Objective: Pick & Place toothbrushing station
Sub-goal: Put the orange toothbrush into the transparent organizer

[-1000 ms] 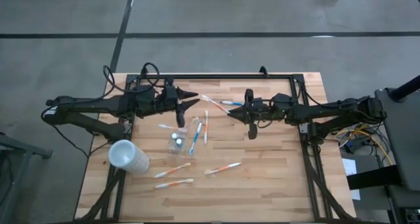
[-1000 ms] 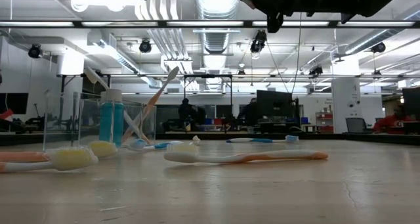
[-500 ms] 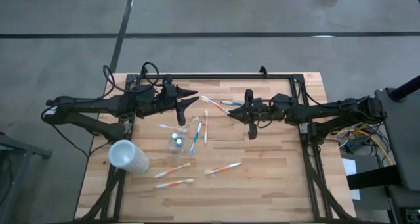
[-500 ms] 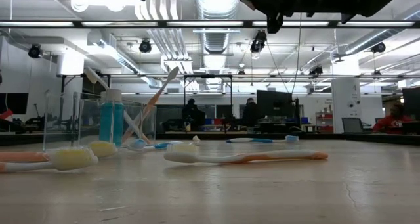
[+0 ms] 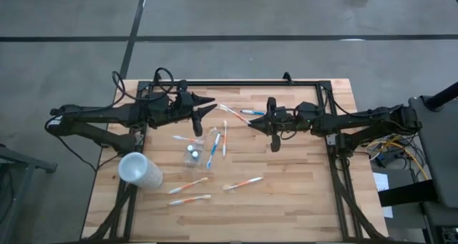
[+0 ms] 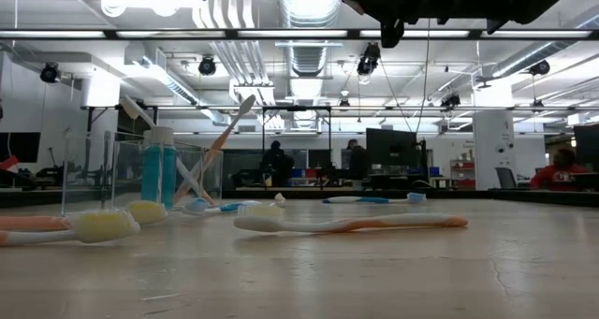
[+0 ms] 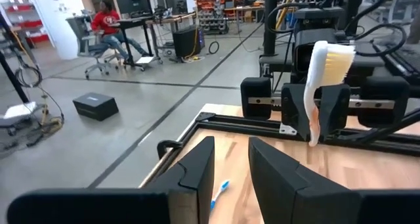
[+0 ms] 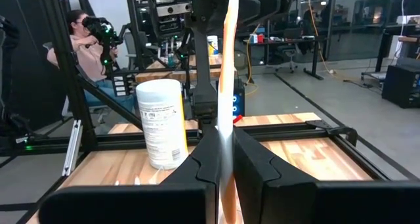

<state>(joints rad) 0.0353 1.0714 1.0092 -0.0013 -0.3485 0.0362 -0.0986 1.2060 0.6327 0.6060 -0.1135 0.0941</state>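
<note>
**Right tool clamps a toothbrush while brushes lie scattered on the table**

The right tool (image 5: 252,122) sits over the far middle of the wooden table (image 5: 300,194), its fingers closed on a white-orange toothbrush (image 8: 227,86) that stands up between them in the right wrist view. The left wrist view shows that same brush's bristled head upright in the opposite arm's grip.

The left tool (image 5: 207,106) hangs over the far left part of the table, its fingers parted and holding nothing (a gap shows between them in the left wrist view).

The small clear tumbler (image 5: 194,152) stands upright near the table's middle left, with two small blue bottles inside it and a toothbrush leaning out of it. A blue-handled toothbrush (image 5: 213,151) lies just beside the tumbler, and another white-orange brush (image 5: 224,139) lies next to that. One more brush lies near the far edge, between the two tools. Nearer the front lie three further brushes: one (image 5: 187,185) and one (image 5: 189,199) at the left, one (image 5: 242,183) at the middle.

The larger white canister stands upright at the table's left edge.
</note>
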